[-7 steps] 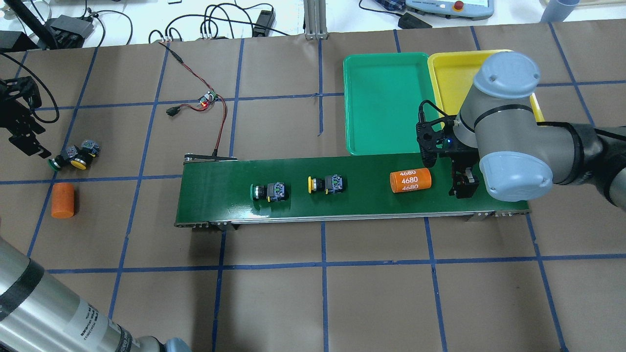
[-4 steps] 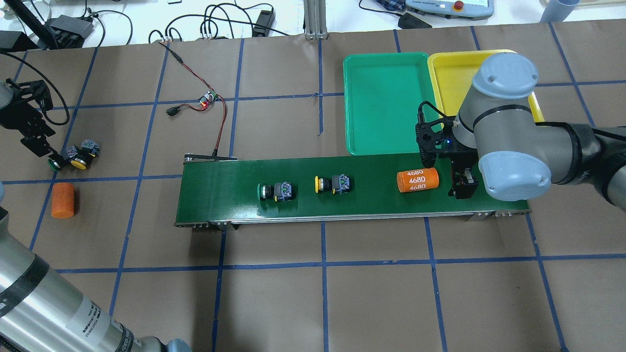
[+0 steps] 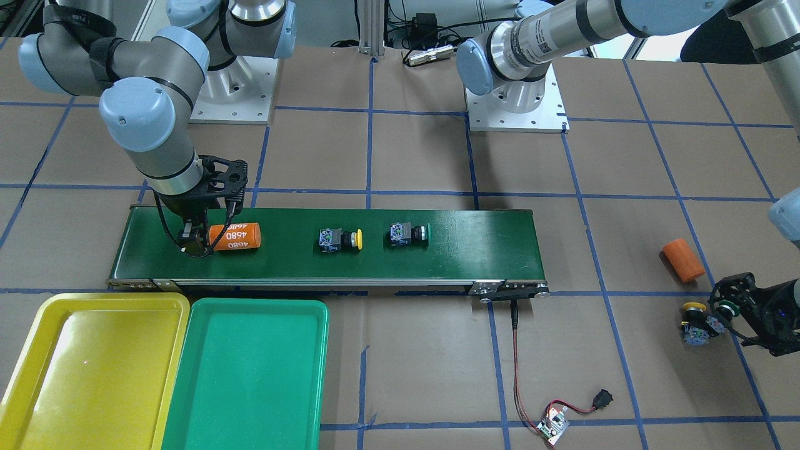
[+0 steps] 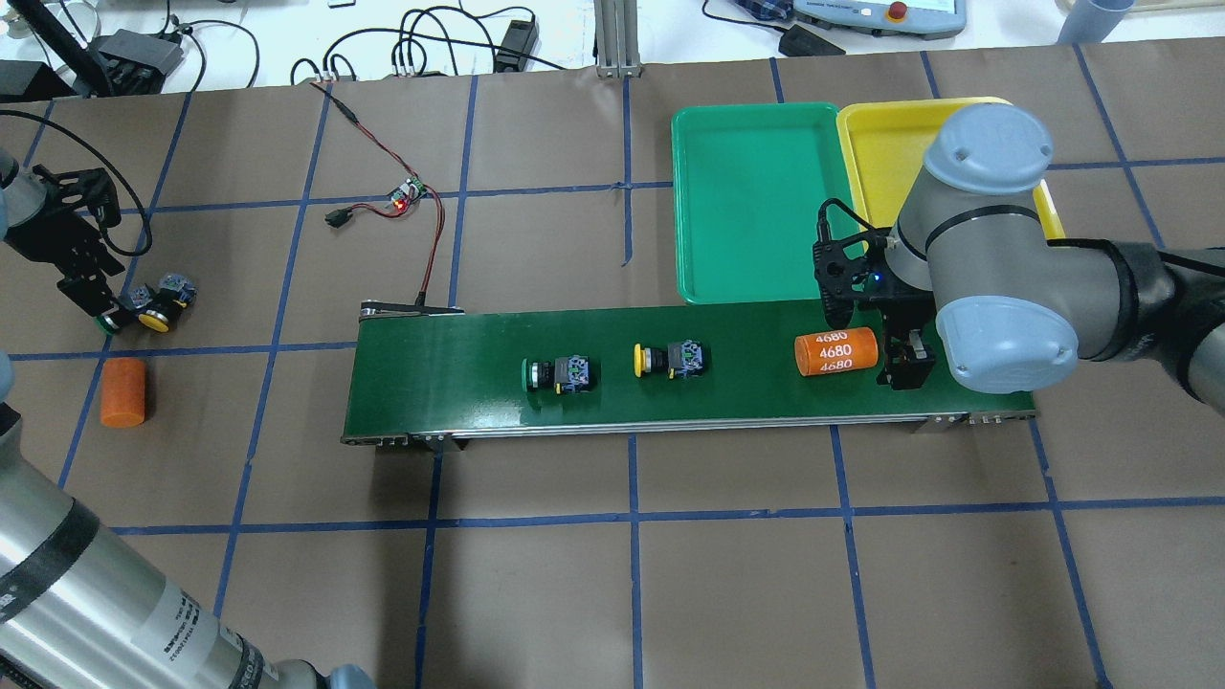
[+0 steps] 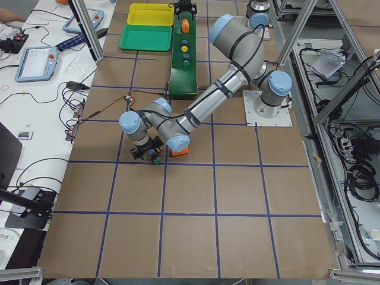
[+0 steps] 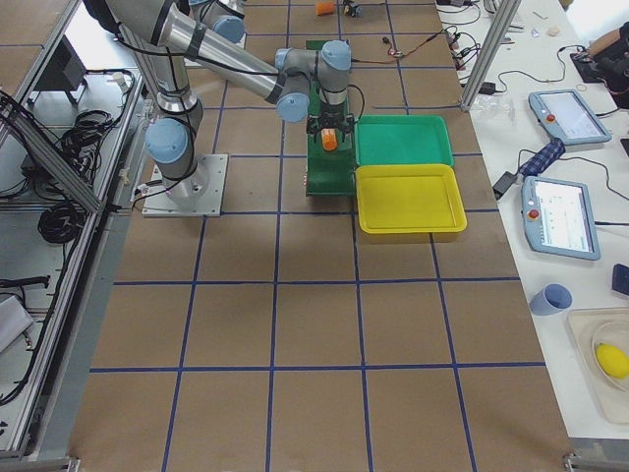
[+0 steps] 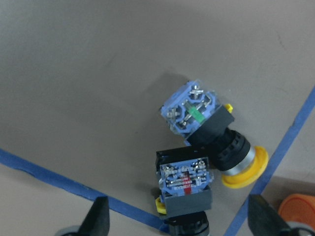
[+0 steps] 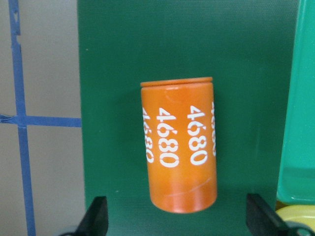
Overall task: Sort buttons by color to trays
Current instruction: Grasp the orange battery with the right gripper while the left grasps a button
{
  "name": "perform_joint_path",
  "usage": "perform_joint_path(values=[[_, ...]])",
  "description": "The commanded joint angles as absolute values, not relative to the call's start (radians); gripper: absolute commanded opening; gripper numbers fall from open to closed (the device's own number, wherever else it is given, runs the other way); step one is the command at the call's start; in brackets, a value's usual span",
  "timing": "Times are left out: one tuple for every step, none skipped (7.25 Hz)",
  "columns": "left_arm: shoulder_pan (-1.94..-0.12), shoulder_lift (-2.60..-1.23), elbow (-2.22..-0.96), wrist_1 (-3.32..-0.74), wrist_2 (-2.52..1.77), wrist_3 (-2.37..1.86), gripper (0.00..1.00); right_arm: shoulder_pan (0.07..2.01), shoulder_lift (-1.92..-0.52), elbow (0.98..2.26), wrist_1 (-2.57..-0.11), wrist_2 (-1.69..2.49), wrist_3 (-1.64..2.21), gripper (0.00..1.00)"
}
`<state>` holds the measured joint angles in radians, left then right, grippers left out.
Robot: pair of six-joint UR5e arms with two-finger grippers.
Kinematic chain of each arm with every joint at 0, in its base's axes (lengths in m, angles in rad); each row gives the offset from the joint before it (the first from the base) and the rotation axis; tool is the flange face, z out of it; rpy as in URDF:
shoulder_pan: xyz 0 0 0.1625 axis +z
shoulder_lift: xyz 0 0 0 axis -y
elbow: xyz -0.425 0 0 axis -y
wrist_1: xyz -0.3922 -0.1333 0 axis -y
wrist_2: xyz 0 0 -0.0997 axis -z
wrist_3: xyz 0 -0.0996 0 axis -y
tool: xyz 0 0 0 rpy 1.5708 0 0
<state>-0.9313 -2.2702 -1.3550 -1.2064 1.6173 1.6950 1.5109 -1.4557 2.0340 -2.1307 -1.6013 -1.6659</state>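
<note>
Where the belt lies: the conveyor belt (image 4: 727, 402) crosses the middle of the overhead view, on brown paper gridded with blue tape.
Belt load: the belt green button (image 4: 557, 374) sits left of centre, the belt yellow button (image 4: 670, 359) at centre and the 4680 cylinder (image 4: 835, 352) toward the right end. All three lie on their sides, apart from one another.
Right gripper (image 8: 179, 223): low over the belt's right end, fingers spread wide and gripping nothing. In the wrist view the orange cylinder's end reaches into the gap between the fingertips (image 8: 97, 216).
Left gripper (image 7: 181, 223): at the left edge of the overhead view, low over the paper, fingers wide and gripping nothing.
Loose pair: the loose yellow button (image 7: 211, 130) and the loose green button (image 7: 186, 189) lie close together on the paper. The green one's body reaches into the gap between the left fingers, touching neither.
Trays: upper right of the overhead view, side by side just beyond the belt. The green tray (image 4: 756, 201) is on the left. The yellow tray (image 4: 885, 144) is on the right, partly hidden by the right arm.
Plain orange cylinder (image 4: 123, 391): on the paper just below the loose pair.
</note>
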Motion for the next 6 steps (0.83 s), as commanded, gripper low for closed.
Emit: perform_joint_path(values=[[-0.925, -2.273, -1.358, -1.206, 1.617, 1.698, 1.00, 1.511, -1.456, 2.034, -2.131, -1.601, -1.666, 1.00], [-0.923, -2.273, -1.361, -1.210, 1.621, 1.713, 1.00, 1.511, -1.456, 2.034, -2.131, -1.601, -1.666, 1.00], [-0.917, -2.273, -1.373, -1.209, 1.623, 1.724, 1.00, 1.511, -1.456, 2.033, -2.131, -1.600, -1.666, 1.00], [-0.917, -2.273, -1.377, -1.207, 1.623, 1.724, 1.00, 1.511, -1.456, 2.034, -2.131, -1.600, -1.666, 1.00], [-0.916, -2.273, -1.376, -1.206, 1.623, 1.730, 1.00, 1.511, -1.456, 2.034, -2.131, -1.600, -1.666, 1.00], [-0.916, -2.275, -1.377, -1.197, 1.621, 1.746, 1.00, 1.511, -1.456, 2.034, -2.131, -1.600, -1.666, 1.00]])
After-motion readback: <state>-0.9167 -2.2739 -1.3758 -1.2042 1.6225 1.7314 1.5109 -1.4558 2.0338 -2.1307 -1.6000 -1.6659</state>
